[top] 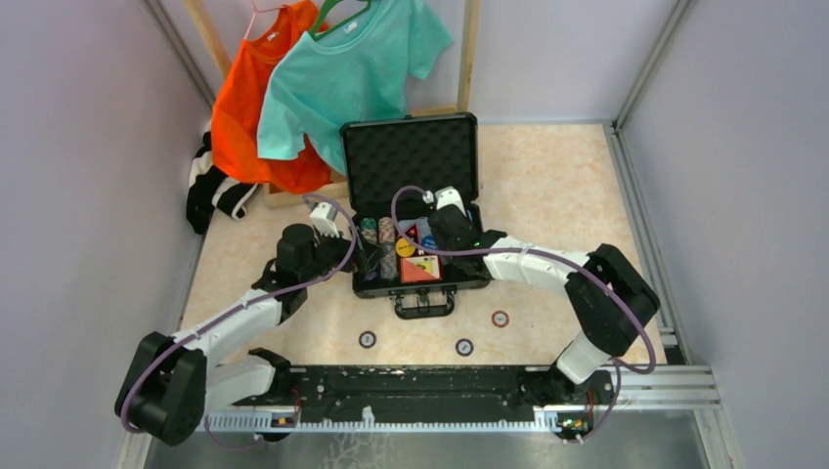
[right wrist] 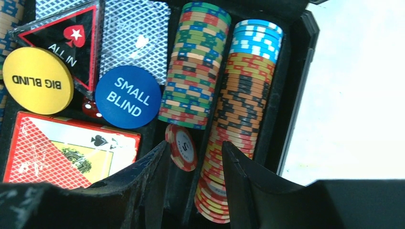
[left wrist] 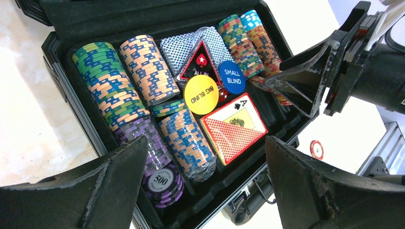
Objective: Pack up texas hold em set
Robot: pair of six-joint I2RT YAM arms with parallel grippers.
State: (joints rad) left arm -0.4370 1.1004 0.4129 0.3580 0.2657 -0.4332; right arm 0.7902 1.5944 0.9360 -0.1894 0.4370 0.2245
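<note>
The black briefcase point(top: 484, 278) lies open at mid-table with its foam lid point(top: 411, 156) upright. Rows of poker chips point(left wrist: 143, 69) fill its slots, beside a red card box point(left wrist: 234, 126), a yellow button point(left wrist: 201, 94), a blue button point(left wrist: 232, 77) and a red die point(right wrist: 90, 107). My left gripper point(left wrist: 205, 191) hovers wide open over the case's near left corner, holding nothing. My right gripper point(right wrist: 193, 162) hangs open over the right chip slots. A red chip point(right wrist: 181, 147) stands on edge just past its tips, close to the left finger and clear of the right.
Three loose chips point(top: 501, 319) lie on the table in front of the case point(top: 368, 339) point(top: 464, 347). The case handle point(top: 424, 303) points toward the arm bases. Orange and teal shirts point(top: 342, 68) hang on a rack behind the lid, and walls stand on both sides.
</note>
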